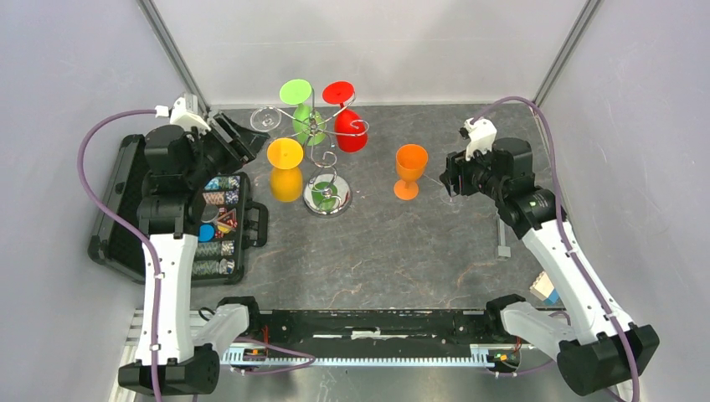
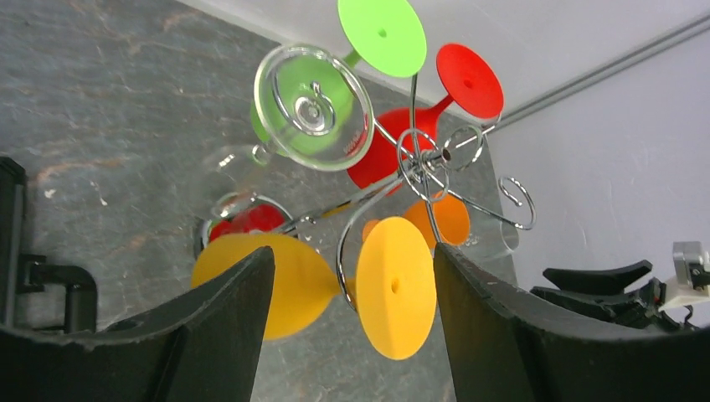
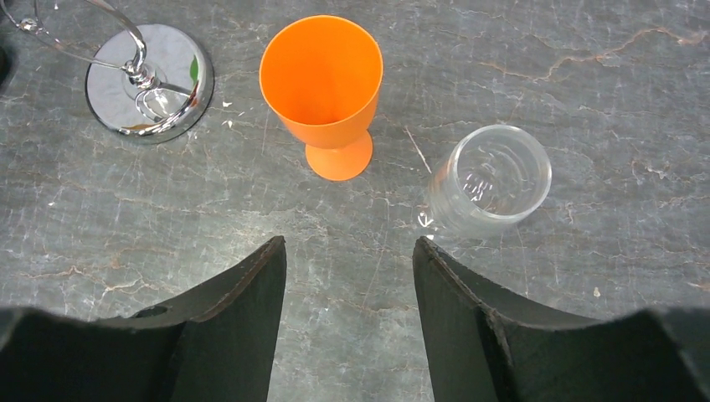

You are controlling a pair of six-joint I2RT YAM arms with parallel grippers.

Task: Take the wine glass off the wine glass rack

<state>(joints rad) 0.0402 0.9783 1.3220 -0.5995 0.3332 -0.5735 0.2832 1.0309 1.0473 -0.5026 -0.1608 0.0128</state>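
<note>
The chrome wine glass rack (image 1: 327, 199) stands at the table's back middle; its curled arms (image 2: 427, 159) hold several upside-down wine glasses: a yellow one (image 1: 285, 167), a green one (image 1: 306, 124), a red one (image 1: 351, 131) and a clear one (image 1: 266, 117). My left gripper (image 1: 237, 139) is open and empty just left of the rack. In the left wrist view it (image 2: 352, 251) faces the yellow glass's foot (image 2: 395, 285), apart from it, with the clear glass's foot (image 2: 314, 106) above. My right gripper (image 1: 449, 179) (image 3: 347, 243) is open and empty.
An orange goblet (image 1: 409, 172) (image 3: 322, 84) stands upright right of the rack. A clear glass (image 3: 490, 180) stands just ahead of my right gripper. An open black case of poker chips (image 1: 213, 226) lies at the left. Walls close the back and sides.
</note>
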